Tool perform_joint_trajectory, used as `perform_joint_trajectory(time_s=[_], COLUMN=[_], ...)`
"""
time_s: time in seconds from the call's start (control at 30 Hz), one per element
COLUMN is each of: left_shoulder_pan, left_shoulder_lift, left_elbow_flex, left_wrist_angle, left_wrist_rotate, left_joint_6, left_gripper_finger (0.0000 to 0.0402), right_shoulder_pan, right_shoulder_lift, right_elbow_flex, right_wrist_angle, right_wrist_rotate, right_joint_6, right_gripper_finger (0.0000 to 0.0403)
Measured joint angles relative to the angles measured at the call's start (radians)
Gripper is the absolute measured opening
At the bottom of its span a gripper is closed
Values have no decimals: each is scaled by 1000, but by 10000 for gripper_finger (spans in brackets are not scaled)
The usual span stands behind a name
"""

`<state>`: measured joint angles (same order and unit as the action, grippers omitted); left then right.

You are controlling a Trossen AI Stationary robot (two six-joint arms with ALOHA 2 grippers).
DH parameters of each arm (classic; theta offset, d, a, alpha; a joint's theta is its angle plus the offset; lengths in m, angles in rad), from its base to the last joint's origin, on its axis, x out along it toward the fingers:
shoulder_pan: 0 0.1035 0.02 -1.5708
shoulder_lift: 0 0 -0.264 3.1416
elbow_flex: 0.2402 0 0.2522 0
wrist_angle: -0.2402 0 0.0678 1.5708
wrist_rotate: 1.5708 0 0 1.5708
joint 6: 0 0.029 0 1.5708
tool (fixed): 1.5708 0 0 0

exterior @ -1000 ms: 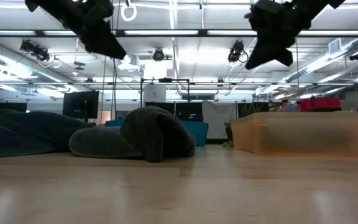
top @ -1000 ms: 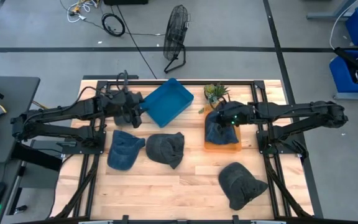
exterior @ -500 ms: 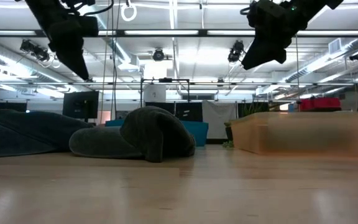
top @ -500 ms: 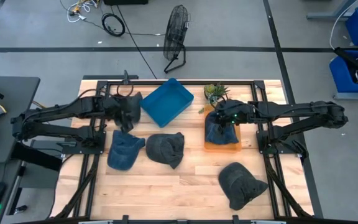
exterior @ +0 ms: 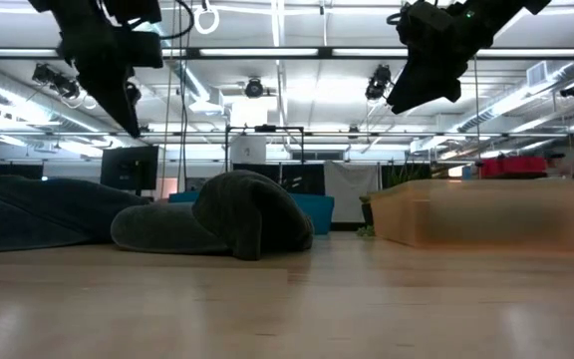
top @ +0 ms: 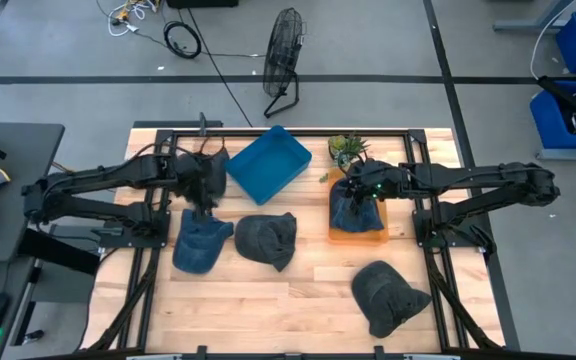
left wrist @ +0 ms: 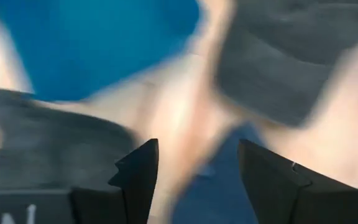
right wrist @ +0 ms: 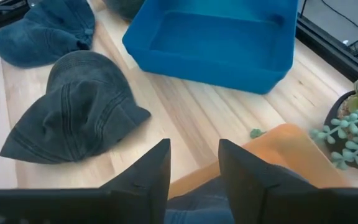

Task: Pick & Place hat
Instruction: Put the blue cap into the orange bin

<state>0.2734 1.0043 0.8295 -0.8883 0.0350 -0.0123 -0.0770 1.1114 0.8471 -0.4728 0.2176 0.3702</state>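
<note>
High view shows the left tool (top: 202,186) hovering left of centre, just above the blue hat (top: 200,241) lying flat on the bench (top: 288,300); its wrist picture, though smeared, shows the fingers spread with nothing between them. The right tool (top: 360,192), fingers apart, sits over the orange bin (top: 358,234) right of centre, where a hat (top: 353,212) already lies. Likely step: reaching for the blue hat. Next, lower, pinch its crown, and lift.
</note>
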Motion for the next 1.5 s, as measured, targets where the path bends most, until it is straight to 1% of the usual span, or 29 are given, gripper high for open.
perform_joint_trajectory(time_s=[0.07,0.1,0.2,0.37,0.5,0.67,0.93,1.1,1.17,1.3,1.4,1.5], left_shoulder_pan=[-18,-33,-84,-164,-197,-199,-200,-202,-206,-225,-237,-246], left_shoulder_lift=[23,35,76,159,228,279,285,283,277,277,290,318], left_elbow_flex=[-1,-6,-34,-76,-77,-77,-77,-76,-64,-24,-19,-19], left_wrist_angle=[-10,-10,0,46,52,111,110,145,141,145,143,106], left_wrist_rotate=[71,76,44,34,-21,16,25,41,43,44,44,44], left_joint_6=[-101,-153,-226,-313,-367,-476,-516,-449,-444,-502,-541,-582], left_gripper_finger=[213,210,199,187,186,189,186,186,186,186,186,186], right_shoulder_pan=[0,0,0,0,0,0,0,1,1,1,1,1], right_shoulder_lift=[0,0,0,0,0,0,0,0,0,0,0,0], right_elbow_flex=[0,0,0,0,0,0,0,0,0,0,0,0], right_wrist_angle=[0,0,-2,-21,-40,-45,-45,-46,-47,-43,-44,-44], right_wrist_rotate=[0,0,0,0,0,0,0,0,0,2,3,3], right_joint_6=[0,0,3,14,14,14,14,14,14,14,14,14], right_gripper_finger=[141,141,141,142,142,142,142,142,142,142,142,142])
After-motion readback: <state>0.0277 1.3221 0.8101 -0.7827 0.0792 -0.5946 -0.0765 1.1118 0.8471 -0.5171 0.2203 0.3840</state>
